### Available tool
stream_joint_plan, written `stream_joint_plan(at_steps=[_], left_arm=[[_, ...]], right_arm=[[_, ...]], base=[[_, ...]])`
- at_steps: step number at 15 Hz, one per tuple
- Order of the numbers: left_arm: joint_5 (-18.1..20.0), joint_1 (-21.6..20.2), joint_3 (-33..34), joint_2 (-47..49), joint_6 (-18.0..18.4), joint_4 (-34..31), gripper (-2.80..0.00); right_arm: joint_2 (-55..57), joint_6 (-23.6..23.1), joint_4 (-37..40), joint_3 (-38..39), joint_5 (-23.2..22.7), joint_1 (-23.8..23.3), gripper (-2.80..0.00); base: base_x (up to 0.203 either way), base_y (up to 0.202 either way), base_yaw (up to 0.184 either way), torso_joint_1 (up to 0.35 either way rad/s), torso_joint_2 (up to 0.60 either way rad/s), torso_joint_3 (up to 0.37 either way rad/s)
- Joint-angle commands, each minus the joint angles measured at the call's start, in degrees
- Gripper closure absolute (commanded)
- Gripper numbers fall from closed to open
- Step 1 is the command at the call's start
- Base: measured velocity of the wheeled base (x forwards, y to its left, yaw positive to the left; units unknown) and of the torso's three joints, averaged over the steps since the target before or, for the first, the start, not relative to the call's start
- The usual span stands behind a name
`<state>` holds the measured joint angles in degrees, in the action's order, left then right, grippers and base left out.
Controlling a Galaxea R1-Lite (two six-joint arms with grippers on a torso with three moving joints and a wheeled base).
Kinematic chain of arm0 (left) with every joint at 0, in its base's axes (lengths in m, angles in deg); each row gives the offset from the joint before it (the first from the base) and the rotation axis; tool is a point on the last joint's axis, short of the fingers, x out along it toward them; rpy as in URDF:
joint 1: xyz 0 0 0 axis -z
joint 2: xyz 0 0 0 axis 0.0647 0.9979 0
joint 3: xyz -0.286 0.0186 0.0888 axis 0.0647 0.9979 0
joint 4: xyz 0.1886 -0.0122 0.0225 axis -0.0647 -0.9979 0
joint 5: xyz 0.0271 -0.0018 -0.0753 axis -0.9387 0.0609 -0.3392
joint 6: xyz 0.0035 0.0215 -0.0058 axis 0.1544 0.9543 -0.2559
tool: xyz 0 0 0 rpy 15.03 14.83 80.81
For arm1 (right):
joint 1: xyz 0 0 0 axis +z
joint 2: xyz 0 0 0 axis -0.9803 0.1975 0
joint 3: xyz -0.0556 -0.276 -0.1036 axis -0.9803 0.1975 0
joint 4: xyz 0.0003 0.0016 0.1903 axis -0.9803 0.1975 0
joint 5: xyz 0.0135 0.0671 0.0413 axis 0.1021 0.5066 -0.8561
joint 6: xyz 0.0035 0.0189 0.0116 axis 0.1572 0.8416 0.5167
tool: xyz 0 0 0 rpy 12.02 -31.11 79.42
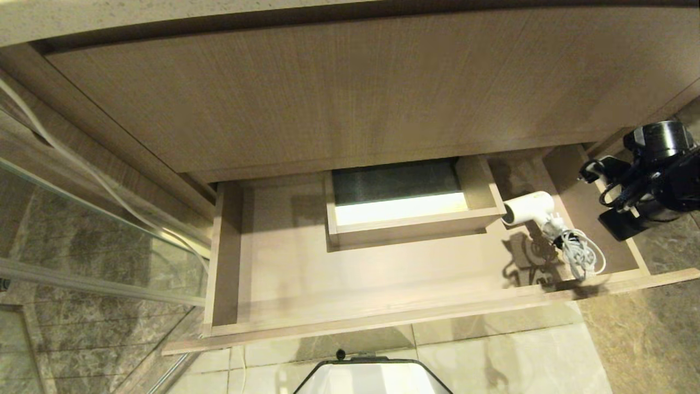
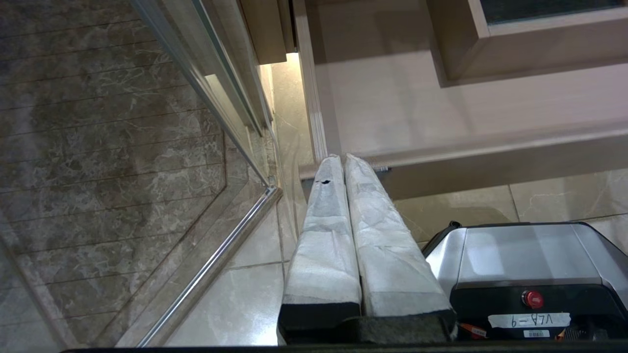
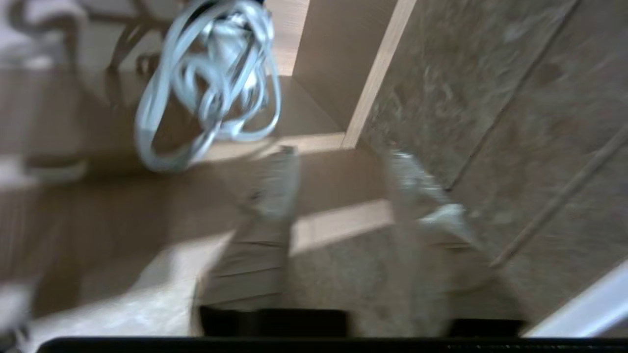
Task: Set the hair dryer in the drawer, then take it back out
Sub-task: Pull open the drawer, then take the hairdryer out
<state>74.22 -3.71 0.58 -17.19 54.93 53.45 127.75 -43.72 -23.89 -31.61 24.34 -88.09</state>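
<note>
The drawer (image 1: 284,273) stands pulled out, wide and shallow, with a boxed cut-out (image 1: 404,221) at its back. The white hair dryer (image 1: 529,209) lies on the drawer floor in the right part, its coiled white cord (image 1: 582,254) beside it toward the front. My right arm (image 1: 651,175) hangs over the drawer's right side wall. In the right wrist view my right gripper (image 3: 343,154) is open with nothing between its fingers, above the drawer's front right corner, and the cord (image 3: 211,83) lies a little apart from it. My left gripper (image 2: 343,159) is shut and empty, parked by the drawer's front left corner.
A tall wood-grain front panel (image 1: 328,93) rises behind the drawer under a stone counter. A glass shower door (image 1: 82,230) with a metal rail (image 2: 216,264) stands to the left. My base (image 1: 372,380) sits on the tiled floor before the drawer front (image 1: 383,323).
</note>
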Motion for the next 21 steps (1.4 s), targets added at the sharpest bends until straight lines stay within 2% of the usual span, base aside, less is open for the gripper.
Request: stream_joint_plan(at_steps=[1, 3, 6, 8, 11, 15, 21], left_arm=[[0.0, 0.0, 0.05, -0.02, 0.02, -0.04, 0.0], [0.0, 0.0, -0.04, -0.02, 0.02, 0.05, 0.0], [0.0, 0.0, -0.04, -0.02, 0.02, -0.04, 0.0], [0.0, 0.0, -0.04, -0.02, 0.02, 0.05, 0.0], [0.0, 0.0, 0.04, -0.02, 0.02, -0.03, 0.0], [0.0, 0.0, -0.02, -0.02, 0.02, -0.02, 0.0], [0.0, 0.0, -0.04, -0.02, 0.02, 0.05, 0.0]], right_arm=[[6.34, 3.74, 0.95, -2.86, -0.11, -0.89, -2.8], [9.63, 8.76, 3.8, -5.69, -1.67, -0.97, -2.8], [13.11, 10.4, 6.65, -9.55, -6.17, -1.06, -2.8], [14.81, 12.03, 6.87, -10.44, -6.73, -0.98, -2.8], [17.71, 12.36, 6.67, -12.92, -6.81, -1.58, -2.8], [22.67, 11.82, 7.13, -17.24, -10.3, -2.91, -2.8], [28.09, 11.6, 7.2, -22.03, -11.77, -3.0, -2.8]], base=[[0.0, 0.0, 0.0, 0.0, 0.0, 0.0], [0.0, 0.0, 0.0, 0.0, 0.0, 0.0], [0.0, 0.0, 0.0, 0.0, 0.0, 0.0], [0.0, 0.0, 0.0, 0.0, 0.0, 0.0], [0.0, 0.0, 0.0, 0.0, 0.0, 0.0], [0.0, 0.0, 0.0, 0.0, 0.0, 0.0], [0.0, 0.0, 0.0, 0.0, 0.0, 0.0]])
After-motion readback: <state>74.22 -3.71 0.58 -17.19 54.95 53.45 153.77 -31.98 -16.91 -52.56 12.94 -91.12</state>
